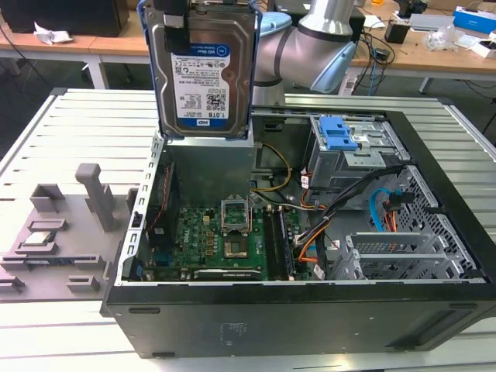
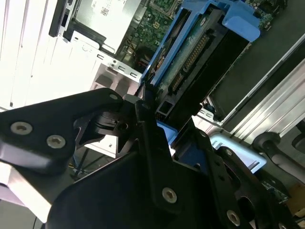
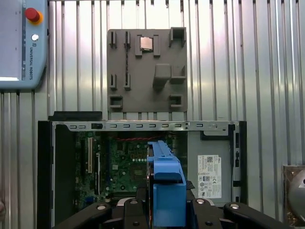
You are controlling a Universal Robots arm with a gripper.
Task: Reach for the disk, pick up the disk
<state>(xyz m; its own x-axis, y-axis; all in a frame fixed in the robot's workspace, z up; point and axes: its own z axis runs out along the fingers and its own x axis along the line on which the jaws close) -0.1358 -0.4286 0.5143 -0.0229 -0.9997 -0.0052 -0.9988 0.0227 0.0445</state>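
The disk (image 1: 203, 74) hangs upright in the air above the back left corner of the open computer case. It is a silver hard drive with a white-and-blue label and a blue bracket (image 1: 251, 70) along its edges. A black finger (image 1: 167, 14) covers its top corner. In both wrist views my gripper (image 2: 157, 119) (image 3: 167, 210) is shut on the disk (image 2: 190, 62), black fingers on either side of the blue bracket (image 3: 167, 188). The drive's connector edge points up toward the gripper.
The open computer case (image 1: 294, 298) lies below, with motherboard (image 1: 221, 240), cables and a metal drive cage with a blue latch (image 1: 339, 133). A grey fixture plate (image 1: 46, 267) holding a small square chip (image 1: 39, 239) lies at the exterior view's left. A teach pendant (image 3: 21, 43) rests on the slatted table.
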